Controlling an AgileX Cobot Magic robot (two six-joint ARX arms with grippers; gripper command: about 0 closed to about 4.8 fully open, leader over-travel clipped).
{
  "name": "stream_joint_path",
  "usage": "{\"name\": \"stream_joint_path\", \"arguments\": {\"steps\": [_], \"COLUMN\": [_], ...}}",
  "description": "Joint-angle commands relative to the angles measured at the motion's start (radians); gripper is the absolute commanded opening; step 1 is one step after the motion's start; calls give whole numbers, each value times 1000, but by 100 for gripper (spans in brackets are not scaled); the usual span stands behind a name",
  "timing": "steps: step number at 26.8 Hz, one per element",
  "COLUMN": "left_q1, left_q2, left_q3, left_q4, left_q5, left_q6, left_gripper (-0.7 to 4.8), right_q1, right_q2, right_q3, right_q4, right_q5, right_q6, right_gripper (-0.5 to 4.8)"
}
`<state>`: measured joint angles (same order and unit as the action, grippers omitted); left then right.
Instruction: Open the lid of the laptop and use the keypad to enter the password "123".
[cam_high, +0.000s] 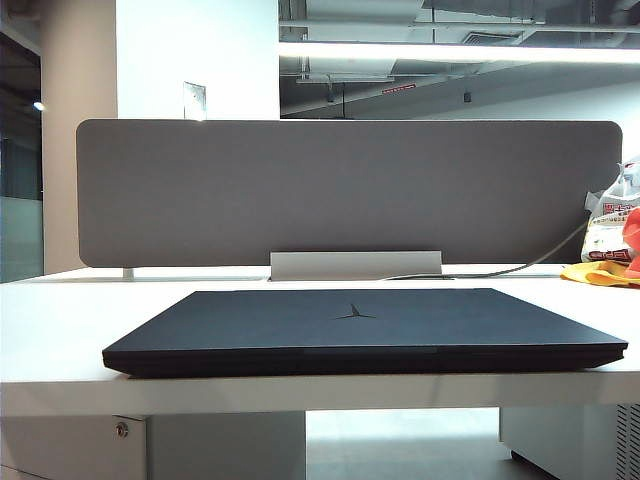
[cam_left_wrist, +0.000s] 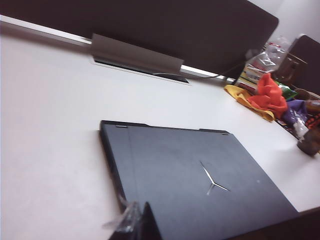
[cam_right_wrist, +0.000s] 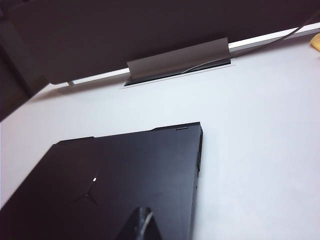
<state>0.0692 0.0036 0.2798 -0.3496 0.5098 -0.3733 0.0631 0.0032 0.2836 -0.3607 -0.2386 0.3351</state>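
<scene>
The laptop (cam_high: 365, 330) is seen closed from outside, grippers absent; wrist views show the left gripper (cam_left_wrist: 137, 225) indeterminate, the right gripper (cam_right_wrist: 142, 225) closed, at its 6 o'clock edge.

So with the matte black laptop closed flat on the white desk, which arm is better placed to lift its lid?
Neither clearly. The left gripper and the right gripper both hang short of the closed lid, near opposite ends of the matte black laptop. Right is shut; left looks shut too.

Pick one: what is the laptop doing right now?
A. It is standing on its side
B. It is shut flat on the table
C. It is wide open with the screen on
B: the laptop lies flat on the white table, its lid down, emblem facing up.
</scene>
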Motion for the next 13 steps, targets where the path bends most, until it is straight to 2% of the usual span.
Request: {"name": "stream_joint_path", "arguments": {"steps": [1,13], "left_q1": [-18,-83], "left_q2": [2,170], "left_q3": [48,281], "left_q4": [-20,-129], "left_q5": [10,48], "left_q6": [8,85], "left_gripper": [-6,-6], "right_q1": [0,0], "right_q2": [18,179], "right_q3": [43,221], "right_q4": [-24,-126], "right_q5": [0,-12], "right_q6": [17,-12], "right_gripper": [-5,-5]}}
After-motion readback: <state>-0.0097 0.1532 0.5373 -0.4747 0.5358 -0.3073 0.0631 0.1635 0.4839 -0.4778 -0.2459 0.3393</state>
